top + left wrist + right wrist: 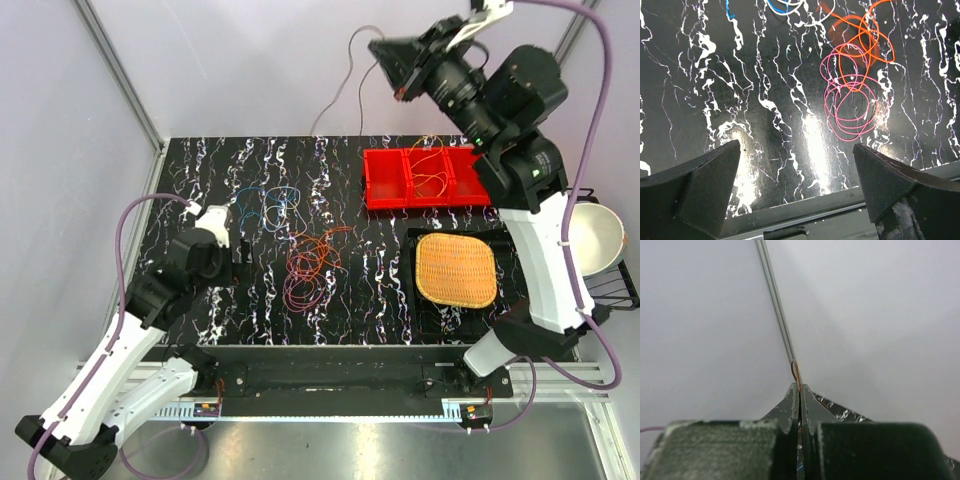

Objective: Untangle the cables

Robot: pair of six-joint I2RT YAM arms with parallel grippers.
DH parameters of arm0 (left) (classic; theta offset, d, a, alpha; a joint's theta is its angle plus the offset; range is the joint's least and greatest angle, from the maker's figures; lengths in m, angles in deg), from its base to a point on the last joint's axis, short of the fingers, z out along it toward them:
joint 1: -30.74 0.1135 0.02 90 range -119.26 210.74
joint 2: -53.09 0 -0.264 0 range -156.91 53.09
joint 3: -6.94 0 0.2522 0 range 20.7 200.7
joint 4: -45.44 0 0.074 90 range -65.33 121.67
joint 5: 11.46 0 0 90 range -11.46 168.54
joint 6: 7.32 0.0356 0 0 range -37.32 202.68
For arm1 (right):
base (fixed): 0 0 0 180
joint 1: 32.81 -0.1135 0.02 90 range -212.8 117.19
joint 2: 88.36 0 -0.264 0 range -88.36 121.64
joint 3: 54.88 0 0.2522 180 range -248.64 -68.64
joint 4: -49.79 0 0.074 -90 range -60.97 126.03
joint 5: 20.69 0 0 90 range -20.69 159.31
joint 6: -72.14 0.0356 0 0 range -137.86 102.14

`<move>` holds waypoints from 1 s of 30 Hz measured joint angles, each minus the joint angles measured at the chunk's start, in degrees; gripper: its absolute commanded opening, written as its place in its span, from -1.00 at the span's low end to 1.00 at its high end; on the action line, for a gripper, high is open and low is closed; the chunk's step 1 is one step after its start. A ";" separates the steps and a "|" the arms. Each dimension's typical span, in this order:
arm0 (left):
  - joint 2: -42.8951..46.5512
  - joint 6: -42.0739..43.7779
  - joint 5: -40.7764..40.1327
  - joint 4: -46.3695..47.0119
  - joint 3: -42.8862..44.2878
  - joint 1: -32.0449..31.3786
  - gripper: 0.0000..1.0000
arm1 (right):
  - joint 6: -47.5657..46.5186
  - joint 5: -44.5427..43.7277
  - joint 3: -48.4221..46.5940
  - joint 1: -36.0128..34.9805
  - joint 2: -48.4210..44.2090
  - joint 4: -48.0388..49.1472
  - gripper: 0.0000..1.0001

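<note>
Left gripper (pixel 796 167): spread wide, nothing held; thin pink looped cable (pixel 836 116) is seen ahead, upper right of frame | Right gripper (pixel 799 391): pressed closed on thin orange-brown wire (pixel 795 371), frame centre.

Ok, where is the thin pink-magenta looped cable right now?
The pink-magenta cable lies coiled mid-table in the top view, overlapping the near side of the orange-red cable, right of the open left gripper.
</note>
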 measured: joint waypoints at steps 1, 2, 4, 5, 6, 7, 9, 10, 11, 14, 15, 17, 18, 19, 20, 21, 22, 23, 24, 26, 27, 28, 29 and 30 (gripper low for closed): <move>0.28 -0.02 -0.13 0.11 -0.04 0.00 0.98 | -0.63 -0.39 -4.66 0.00 2.03 -0.85 -1.00; 0.50 -0.02 -0.24 0.35 -0.07 0.00 0.97 | -1.18 -0.61 -7.34 0.00 3.15 -1.66 -1.00; 0.81 -0.04 -0.24 0.81 -0.07 0.00 0.97 | -2.32 -1.57 -12.31 0.00 5.31 -2.95 -1.00; 0.96 -0.04 -0.26 1.01 -0.09 0.00 0.97 | -2.89 -1.97 -13.66 0.00 5.90 -3.41 -1.00; 1.05 -0.09 -0.39 1.16 -0.09 0.00 0.97 | -3.61 -2.51 -14.34 0.00 6.25 -3.82 -1.00; 1.16 -0.26 -0.63 1.29 -0.09 0.00 0.97 | -4.09 -3.10 -14.51 0.00 6.38 -4.15 -1.00; 1.62 -0.70 -1.53 1.16 -0.09 0.00 0.98 | -5.68 -5.05 -14.34 0.00 6.73 -5.16 -1.00; 1.90 -1.03 -2.16 1.01 -0.09 0.00 0.97 | -6.19 -5.68 -14.08 0.00 6.86 -5.60 -1.00; 2.19 -1.44 -2.82 0.74 -0.07 0.00 0.97 | -6.91 -6.67 -13.46 0.00 6.93 -5.90 -1.00; 2.67 -2.49 -4.07 -0.13 -0.07 0.00 0.97 | -8.90 -9.01 -11.54 0.00 7.19 -6.40 -1.00; 2.91 -2.71 -4.28 -0.13 -0.09 0.00 0.97 | -9.64 -9.60 -11.02 0.00 7.30 -6.49 -1.00; 2.89 -3.02 -4.72 -0.04 -0.24 0.00 0.97 | -11.15 -10.80 -10.01 0.02 7.58 -7.04 -1.00; 2.84 -3.04 -4.94 -0.07 -0.35 0.00 0.97 | -11.69 -11.19 -9.46 0.13 7.63 -7.30 -1.00; 2.67 -3.02 -5.11 -0.11 -0.37 0.00 0.97 | -12.33 -11.61 -8.76 0.28 7.65 -7.45 -1.00; 2.32 -3.04 -5.22 -0.07 -0.37 0.00 0.97 | -12.59 -11.89 -8.33 0.46 7.65 -7.50 -1.00; 1.81 -3.04 -5.33 -0.04 -0.37 0.00 0.98 | -12.96 -11.98 -7.72 0.92 7.65 -7.45 -1.00; 1.22 -3.04 -5.38 -0.04 -0.37 0.00 0.97 | -13.16 -11.98 -7.17 1.42 7.65 -7.37 -1.00; 0.90 -3.04 -5.40 -0.04 -0.37 0.00 0.97 | -13.20 -11.93 -6.60 2.05 7.65 -7.30 -1.00; 0.50 -3.02 -5.40 -0.04 -0.37 0.00 0.98 | -13.18 -11.91 -6.05 2.86 7.65 -7.28 -1.00; -0.17 -3.02 -5.40 -0.04 -0.39 0.00 0.97 | -13.09 -11.82 -5.46 4.39 7.85 -7.26 -1.00; -0.15 -3.02 -5.42 -0.04 -0.39 0.00 0.97 | -12.92 -11.43 -5.46 5.53 8.20 -7.08 -1.00; 0.02 -3.04 -5.44 -0.02 -0.39 0.00 0.97 | -12.81 -11.04 -5.46 6.43 8.48 -6.93 -1.00; 0.17 -3.02 -5.51 -0.02 -0.39 0.00 0.98 | -12.66 -10.67 -5.51 7.17 8.76 -6.84 -1.00; 0.31 -3.04 -5.57 -0.04 -0.39 0.00 0.98 | -12.46 -10.10 -5.79 8.17 9.46 -6.69 -1.00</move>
